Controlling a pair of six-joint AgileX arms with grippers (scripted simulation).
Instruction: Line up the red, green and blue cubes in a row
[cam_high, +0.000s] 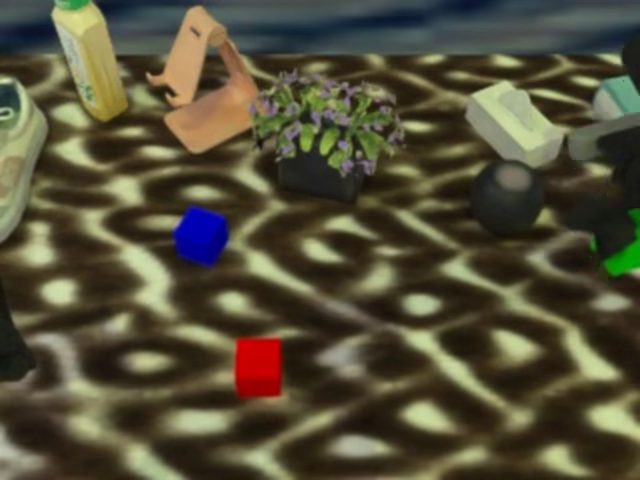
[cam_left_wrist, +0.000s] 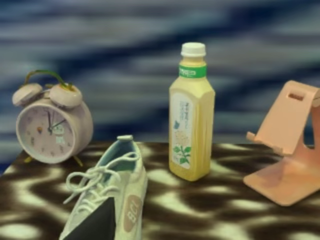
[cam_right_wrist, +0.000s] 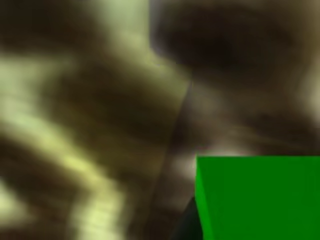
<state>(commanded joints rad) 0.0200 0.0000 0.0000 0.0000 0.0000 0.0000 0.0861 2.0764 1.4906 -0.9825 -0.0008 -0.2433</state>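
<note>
Right gripper (cam_high: 612, 232): was at the right edge of the bench, low over the green cube. It looked dark and lumpy from above. I could not tell if it was spread or pinching.
Green cube (cam_high: 627, 252): sat right under the right gripper, partly hidden by it. In the right wrist view the green cube (cam_right_wrist: 257, 197) filled one corner, very close up.
Dark ball (cam_high: 508, 196): lay just beside the right gripper, toward the middle of the bench.
White box (cam_high: 513, 122): sat behind the ball, near the right gripper.
Flower pot (cam_high: 325, 135): stood farther off, past the ball, with purple flowers.
Red cube (cam_high: 258, 367): lay well apart from the right gripper, across the bench and nearer the front.
Blue cube (cam_high: 201, 236): lay beyond the red cube, farther still from the right gripper. The two did not touch.
Pink stand (cam_high: 205, 88): stood at the back, beside the flowers.
Bottle (cam_high: 89, 58): stood upright next to the pink stand.
Shoe (cam_high: 15, 150): lay at the far left edge.
Clock (cam_left_wrist: 50, 125): stood behind the shoe, in the left wrist view.
Left arm (cam_high: 12, 340): was parked at the left edge. The dark tip of its gripper showed.
</note>
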